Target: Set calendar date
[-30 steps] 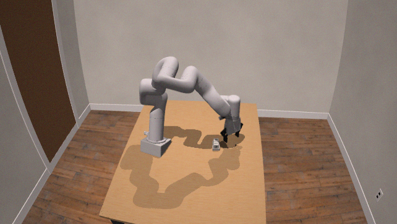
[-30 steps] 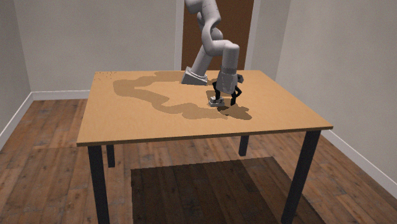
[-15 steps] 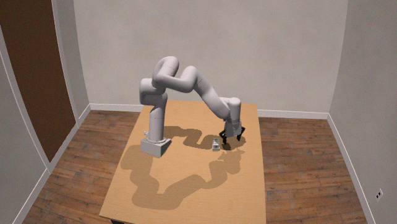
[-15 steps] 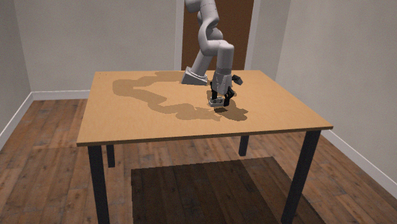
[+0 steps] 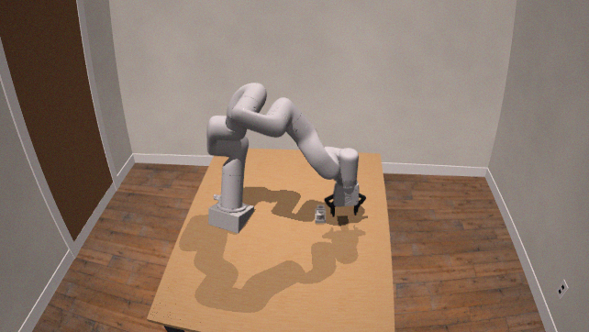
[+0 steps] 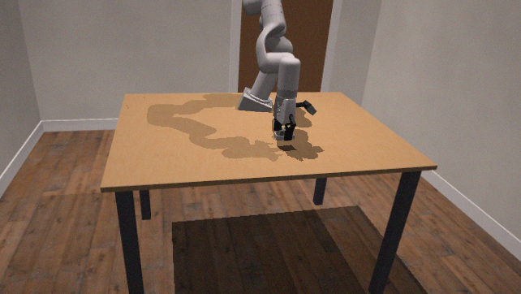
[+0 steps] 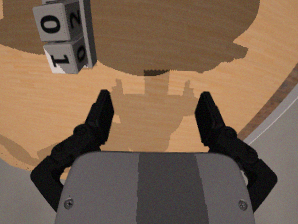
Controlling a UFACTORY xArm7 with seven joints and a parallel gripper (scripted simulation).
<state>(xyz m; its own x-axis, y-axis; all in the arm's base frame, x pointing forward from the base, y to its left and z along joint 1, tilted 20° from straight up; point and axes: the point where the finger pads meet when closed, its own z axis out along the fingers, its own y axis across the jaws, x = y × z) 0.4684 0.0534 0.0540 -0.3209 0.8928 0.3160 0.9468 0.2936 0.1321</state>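
Note:
The small grey calendar tray with its two digit cubes [image 5: 319, 214] stands on the wooden table. In the wrist view the cubes [image 7: 64, 31] sit at the upper left, one showing a 0 and the other a 1 on their light faces, with a 2 on a side face. My gripper [image 5: 344, 212] is open and empty, pointing down just above the table, to the right of the calendar. In the exterior view my gripper [image 6: 283, 131] partly hides the calendar [image 6: 279, 136]. My open fingers frame bare table in the wrist view.
My arm's base [image 5: 230, 215] stands on the table's left side. The table's right edge [image 5: 386, 215] runs close to my gripper. The arm casts broad shadows over the table.

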